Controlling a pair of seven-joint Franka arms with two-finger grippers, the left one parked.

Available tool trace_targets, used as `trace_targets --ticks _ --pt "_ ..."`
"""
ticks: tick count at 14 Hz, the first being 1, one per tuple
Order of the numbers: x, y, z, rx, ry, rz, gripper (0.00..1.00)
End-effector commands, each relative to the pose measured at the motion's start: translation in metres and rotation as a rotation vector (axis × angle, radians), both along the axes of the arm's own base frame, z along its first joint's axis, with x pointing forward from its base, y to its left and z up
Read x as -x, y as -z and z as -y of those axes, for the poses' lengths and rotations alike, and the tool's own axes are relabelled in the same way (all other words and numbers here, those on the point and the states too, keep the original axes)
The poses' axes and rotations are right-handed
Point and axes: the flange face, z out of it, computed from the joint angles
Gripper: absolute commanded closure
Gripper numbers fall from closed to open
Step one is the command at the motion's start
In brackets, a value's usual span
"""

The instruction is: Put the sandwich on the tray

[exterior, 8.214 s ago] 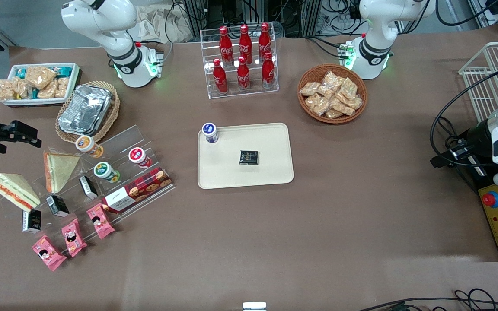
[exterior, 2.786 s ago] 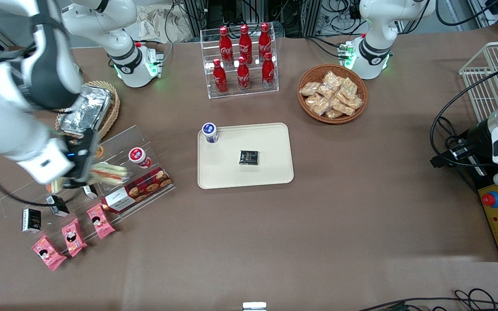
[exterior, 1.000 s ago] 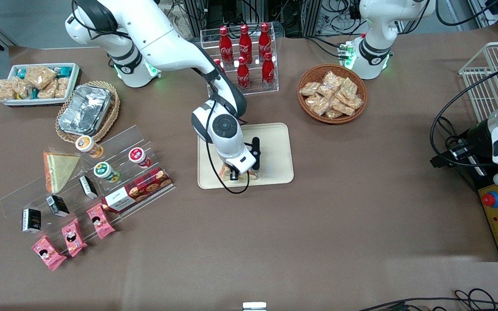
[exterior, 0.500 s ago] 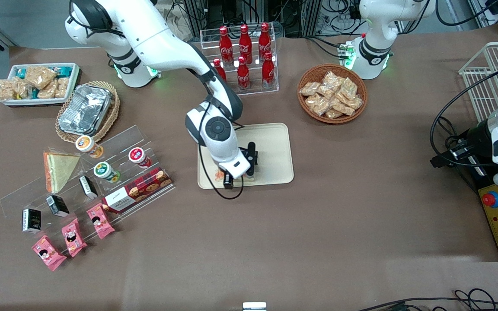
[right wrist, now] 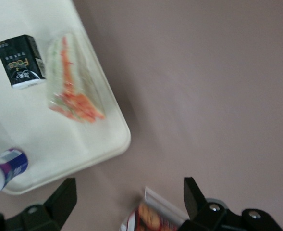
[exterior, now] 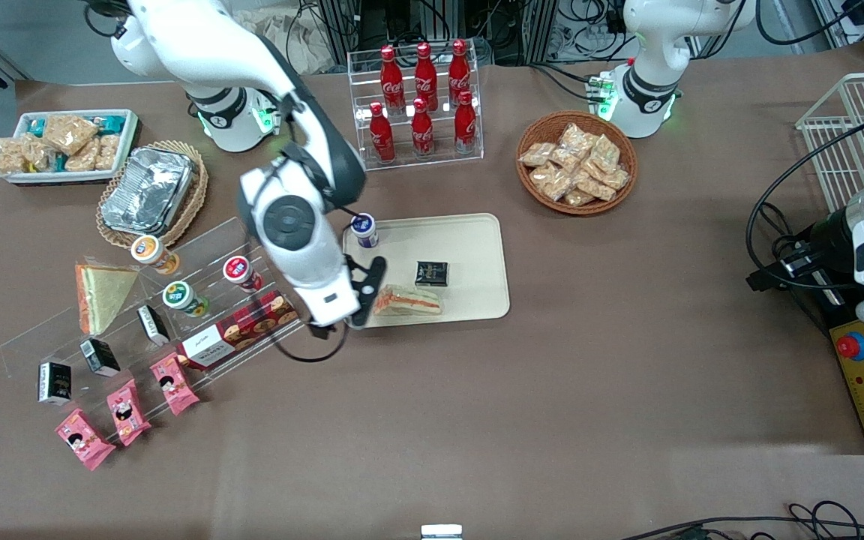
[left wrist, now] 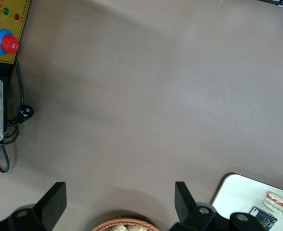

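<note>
The sandwich (exterior: 407, 301), clear-wrapped with a red-orange and green stripe, lies flat on the cream tray (exterior: 477, 247), at the tray's edge nearest the front camera. It also shows in the right wrist view (right wrist: 71, 91) and the left wrist view (left wrist: 279, 202). My right gripper (exterior: 343, 310) hangs open and empty above the table beside the tray's corner, toward the working arm's end and apart from the sandwich. In the right wrist view the gripper (right wrist: 129, 192) has its fingers spread wide with nothing between them, and the tray (right wrist: 83, 139) lies below.
A blue-capped bottle (exterior: 364, 229) and a black packet (exterior: 431, 273) stand on the tray. A red biscuit box (exterior: 241, 330) on a clear stepped stand lies under my wrist. A pale-faced sandwich (exterior: 102, 292), a cola rack (exterior: 421, 105) and a snack basket (exterior: 576, 161) stand around.
The gripper has opened and let go of the sandwich, which now lies on the tray. The gripper has risen and drawn away toward the working arm's end.
</note>
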Motion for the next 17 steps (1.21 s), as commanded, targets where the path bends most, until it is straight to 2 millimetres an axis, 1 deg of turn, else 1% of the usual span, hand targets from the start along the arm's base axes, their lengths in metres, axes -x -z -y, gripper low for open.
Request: trace_targets --ticks 1,3,4,5,6,7,8,10,11,12,13,14,15,16,17 --pt "-0.001 -0.060 0.058 -0.025 0.194 -0.016 0.01" --pt "-0.011 -0.099 0.113 -0.045 0.349 0.030 0.01" --pt "-0.016 -0.114 0.144 -0.055 0.412 0.053 0.01" --pt "-0.022 -0.126 0.180 -0.067 0.493 0.070 0.01" --pt "-0.027 -0.133 0.217 -0.068 0.587 0.083 0.01" --pt "-0.027 -0.146 0.251 -0.076 0.653 0.098 0.01" --pt "-0.024 -0.150 0.279 -0.072 0.700 0.081 0.01" --pt "-0.011 -0.158 0.334 -0.076 0.791 0.026 0.01" --pt "-0.008 -0.163 0.349 -0.080 0.819 0.028 0.01" --pt "-0.003 -0.169 0.370 -0.084 0.861 0.038 0.01" --pt "0.001 -0.174 0.384 -0.090 0.885 0.036 0.01" --pt "0.005 -0.174 0.398 -0.092 0.910 0.021 0.01" --pt "0.006 -0.174 0.406 -0.097 0.923 0.017 0.01" --pt "0.008 -0.176 0.418 -0.103 0.942 0.021 0.01" --pt "0.009 -0.177 0.422 -0.106 0.947 0.019 0.01"
